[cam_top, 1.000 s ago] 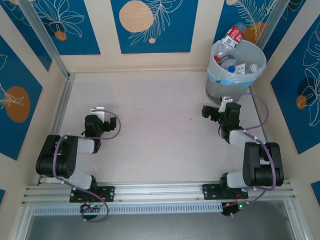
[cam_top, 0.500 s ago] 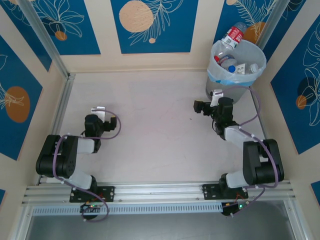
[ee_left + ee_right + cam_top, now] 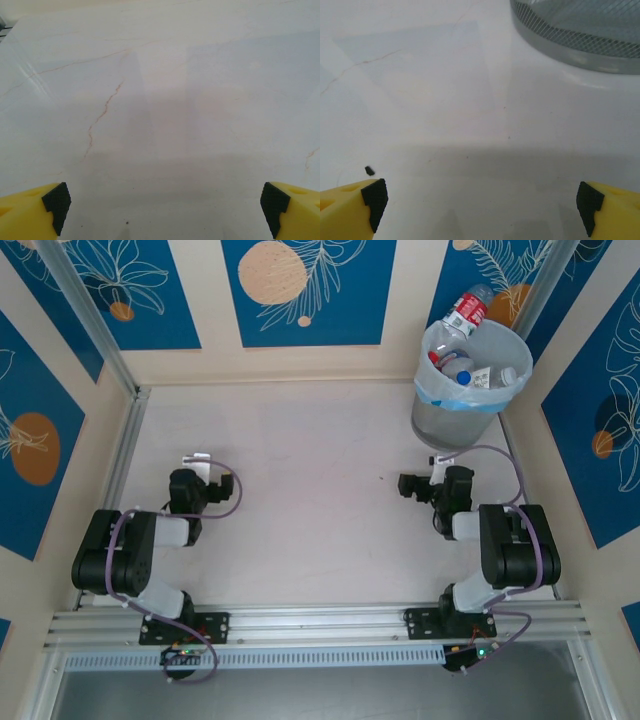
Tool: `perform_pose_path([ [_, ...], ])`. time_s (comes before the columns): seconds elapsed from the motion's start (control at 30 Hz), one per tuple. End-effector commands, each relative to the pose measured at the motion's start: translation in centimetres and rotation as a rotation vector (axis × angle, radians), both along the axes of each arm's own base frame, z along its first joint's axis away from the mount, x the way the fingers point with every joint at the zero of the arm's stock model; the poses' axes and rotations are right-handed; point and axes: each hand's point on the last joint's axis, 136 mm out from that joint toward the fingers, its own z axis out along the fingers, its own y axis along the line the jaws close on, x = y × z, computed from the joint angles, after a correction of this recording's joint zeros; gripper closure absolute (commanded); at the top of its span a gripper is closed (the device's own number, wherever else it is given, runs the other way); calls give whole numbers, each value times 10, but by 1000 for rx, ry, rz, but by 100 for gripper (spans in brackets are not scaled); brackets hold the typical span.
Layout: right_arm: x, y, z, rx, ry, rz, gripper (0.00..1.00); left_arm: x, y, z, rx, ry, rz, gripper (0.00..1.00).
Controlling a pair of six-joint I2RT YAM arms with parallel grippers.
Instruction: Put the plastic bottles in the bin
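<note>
The round grey bin (image 3: 445, 418) with its pale bag liner stands at the far right corner of the table. Several plastic bottles (image 3: 470, 372) lie inside it, and a red-labelled bottle (image 3: 466, 312) pokes up over the far rim. My right gripper (image 3: 426, 473) hovers low over bare tabletop a little in front of the bin, open, with nothing between its yellow fingers (image 3: 350, 210). The bin's mesh base (image 3: 580, 35) is in the top right of the right wrist view. My left gripper (image 3: 199, 464) rests folded back at the left, open and empty (image 3: 165, 207).
The pale marbled tabletop (image 3: 310, 470) is walled by blue and cream panels on three sides. An aluminium rail (image 3: 320, 620) runs along the near edge under both arm bases. A small dark speck (image 3: 369, 170) lies on the table near the right gripper.
The right arm reached out to the left beside the bin, then drew back toward its base, still open. The left arm has not moved.
</note>
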Motion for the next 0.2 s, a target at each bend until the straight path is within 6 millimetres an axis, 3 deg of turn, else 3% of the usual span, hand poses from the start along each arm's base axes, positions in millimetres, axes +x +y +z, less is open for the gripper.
perform_pose_path([
  [0.0, 19, 11, 38, 1, -147, 51, 1, 8, -6, 13, -4, -41, -33, 1],
  [0.17, 19, 12, 38, -4, -145, 49, 1, 8, -7, 13, -4, -42, -33, 1],
])
